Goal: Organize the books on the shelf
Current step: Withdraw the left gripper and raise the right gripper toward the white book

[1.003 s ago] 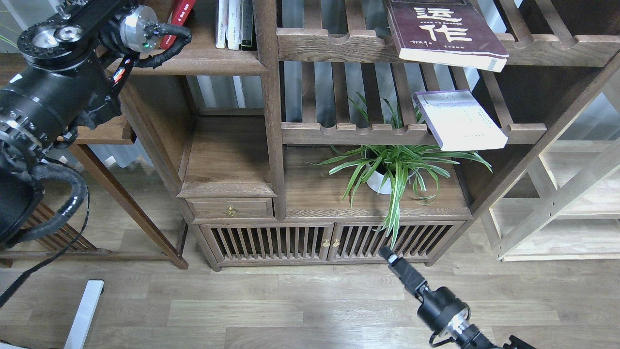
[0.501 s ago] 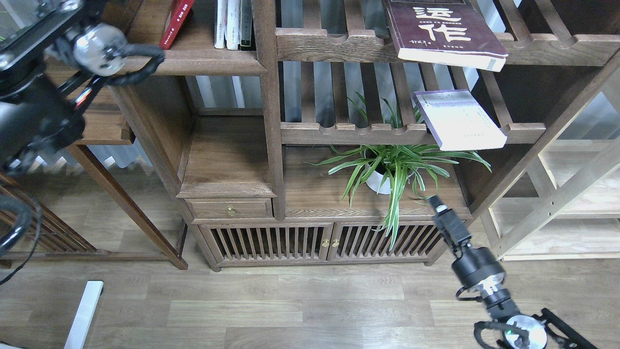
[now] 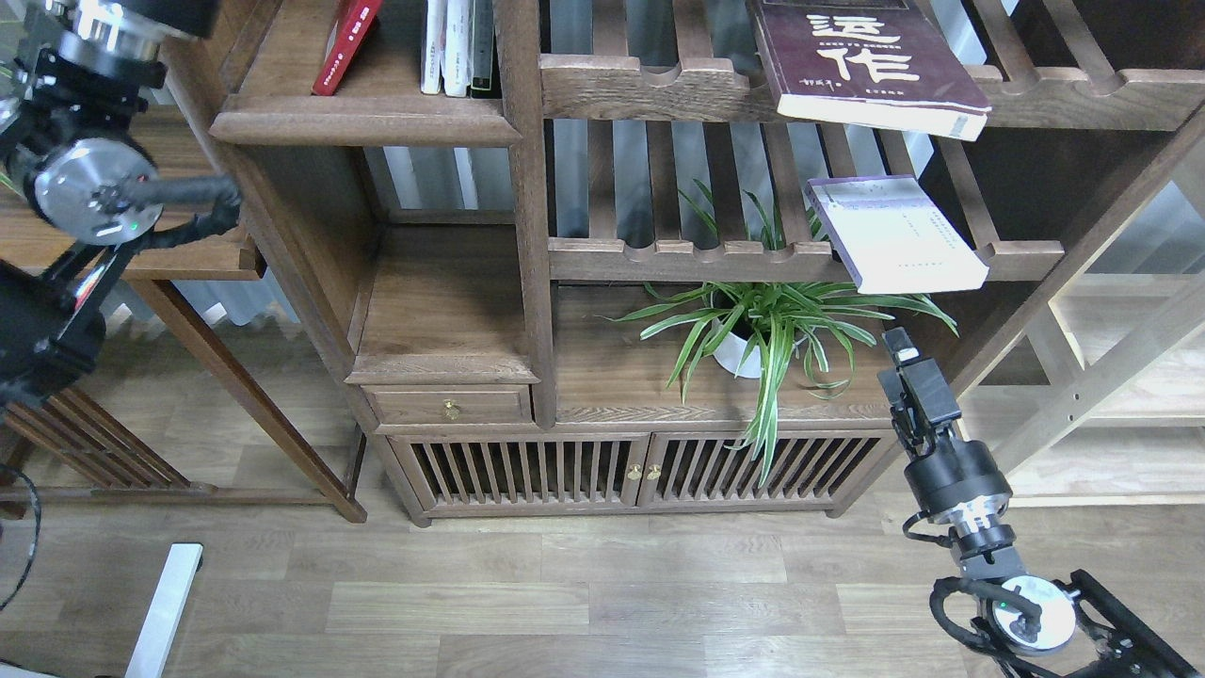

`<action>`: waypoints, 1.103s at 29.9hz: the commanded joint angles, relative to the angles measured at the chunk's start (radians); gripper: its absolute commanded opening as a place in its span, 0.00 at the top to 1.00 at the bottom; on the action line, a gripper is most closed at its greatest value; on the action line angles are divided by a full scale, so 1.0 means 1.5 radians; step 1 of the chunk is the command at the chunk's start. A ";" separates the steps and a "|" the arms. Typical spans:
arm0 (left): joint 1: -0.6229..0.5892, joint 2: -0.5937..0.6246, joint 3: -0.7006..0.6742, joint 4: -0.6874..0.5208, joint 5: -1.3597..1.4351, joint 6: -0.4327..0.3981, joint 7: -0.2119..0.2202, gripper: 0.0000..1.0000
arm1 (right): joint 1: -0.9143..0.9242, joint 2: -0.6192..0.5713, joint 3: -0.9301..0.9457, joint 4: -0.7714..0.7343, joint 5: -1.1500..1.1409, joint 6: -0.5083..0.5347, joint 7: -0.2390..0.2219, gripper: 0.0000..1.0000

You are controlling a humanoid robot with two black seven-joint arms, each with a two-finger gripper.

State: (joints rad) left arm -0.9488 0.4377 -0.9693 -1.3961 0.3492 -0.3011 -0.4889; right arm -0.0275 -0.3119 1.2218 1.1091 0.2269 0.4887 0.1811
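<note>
1. Head view: pale book (image 3: 894, 235) lies flat on a slatted rack, at twelve o'clock from right gripper (image 3: 899, 344).
2. Jaws seemingly empty; opening unclear.
3. Long axis runs eleven-to-five; right arm nearer.

Right arm enters from lower right and reaches up and forward. Right hand (image 3: 900, 350) points upward, seen narrow and dark; fingers indistinguishable. Left arm bent at upper left edge; its hand out of frame.
</note>
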 commanded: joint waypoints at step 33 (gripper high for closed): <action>0.372 -0.208 0.033 -0.058 -0.008 -0.125 0.177 0.03 | 0.189 0.069 0.003 -0.135 0.094 -0.146 -0.001 0.03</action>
State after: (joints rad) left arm -0.3942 0.1255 -0.9614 -1.4817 0.3375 -0.4887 -0.2435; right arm 0.2343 -0.2113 1.2259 0.9461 0.3651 0.2780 0.1794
